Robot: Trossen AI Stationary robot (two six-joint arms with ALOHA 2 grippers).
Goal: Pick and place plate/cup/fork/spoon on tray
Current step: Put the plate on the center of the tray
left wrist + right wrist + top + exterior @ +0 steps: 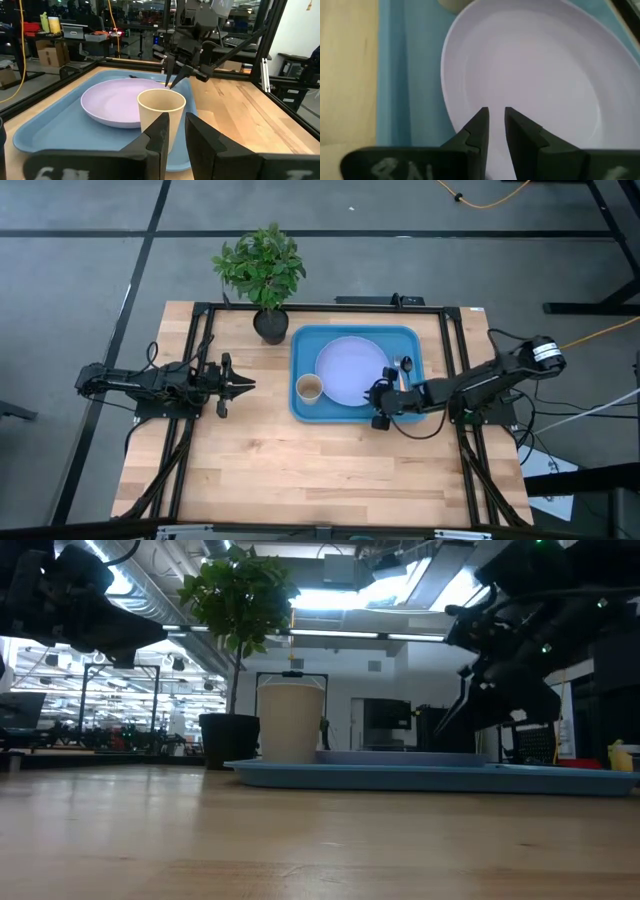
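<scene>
The blue tray [303, 408] lies at the table's middle, toward the far side. On it rest the lavender plate [350, 372] and, to the plate's left, the tan cup [309, 388], standing upright. Slim utensils [402, 367] lie on the tray right of the plate; I cannot tell spoon from fork. My right gripper [378, 404] hovers over the plate's near right rim [451, 107], slanting down, open by a narrow gap with nothing between its fingers. My left gripper [250, 385] waits level to the left of the tray, also narrowly open and empty, pointing at the cup [161, 112].
A potted plant [270, 323] stands at the far edge, just left of the tray's far left corner. Black frame rails [450, 350] run along both sides of the table. Bare wood [320, 470] stretches across the near half.
</scene>
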